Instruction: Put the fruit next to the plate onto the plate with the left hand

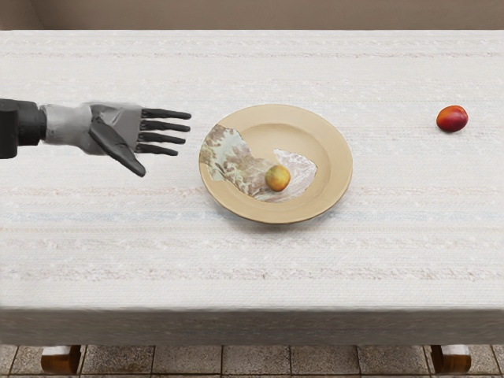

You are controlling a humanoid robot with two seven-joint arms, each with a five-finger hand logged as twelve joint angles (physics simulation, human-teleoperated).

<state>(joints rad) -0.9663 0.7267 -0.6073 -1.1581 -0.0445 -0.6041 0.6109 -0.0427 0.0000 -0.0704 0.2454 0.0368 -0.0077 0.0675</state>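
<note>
A: Step in hand?
B: Placement looks done; the fruit (277, 178) sits inside the plate (315, 134), toward 6 o'clock of its centre, on the patterned patch.
A: Left hand?
B: Left hand (118, 130) hovers at the plate's 9 o'clock, apart from the rim; fingers straight and spread, holding nothing.
A: Next move?
B: My read: only pull away toward 9 o'clock without nudging the rim; the fruit is small, round, smooth, yellow-orange, so it would likely roll.
A: Red fruit (452, 118)?
B: Well apart at 2 o'clock on the tabletop (252, 252); leave it.
</note>
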